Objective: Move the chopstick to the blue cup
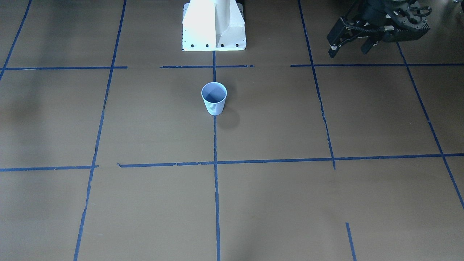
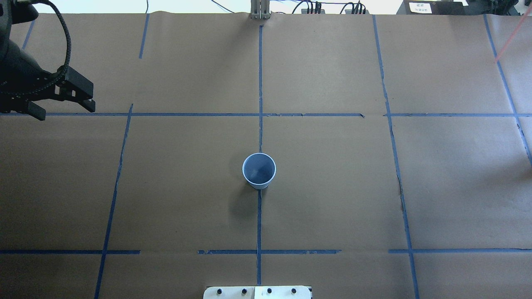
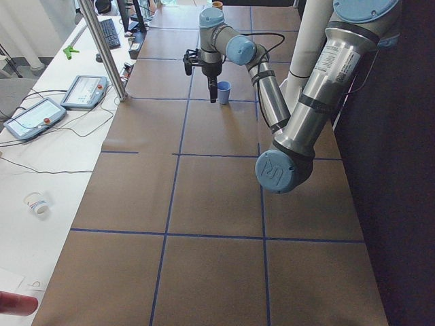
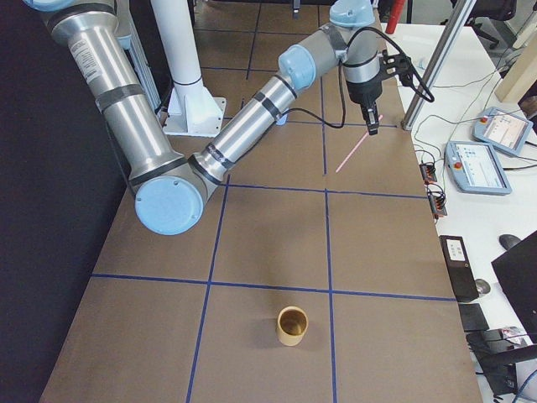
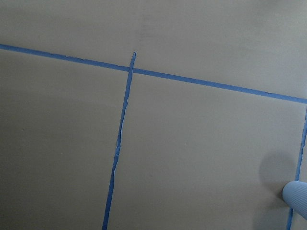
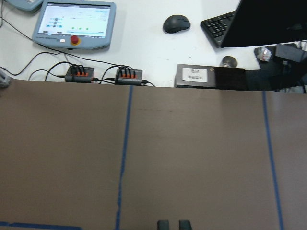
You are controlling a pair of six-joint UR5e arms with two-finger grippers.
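A robotics lab: a paper-covered table (image 2: 187,187) gridded with blue tape (image 2: 260,83), beside a white bench (image 6: 144,52) carrying a teach pendant (image 6: 74,24), keyboard (image 6: 218,26) and mouse (image 6: 176,23)

blue cup (image 2: 259,171): small, light blue, tapered, finely ribbed on the wall, round-rimmed, darker blue-grey inside. standing upright, mouth up, on the brown surface (image 2: 332,187), squarely on the long central tape line (image 2: 260,83) near the middle of the taped grid. well apart from the chopstick (image 4: 357,153): very thin, straight, pale pink. slanted, upper end pinched at the fingertips of the right end effector (image 4: 372,126), lower end angled down toward the surface; impossible to tell whether touching it. in the overhead view, only a faint pink streak at the far right corner.
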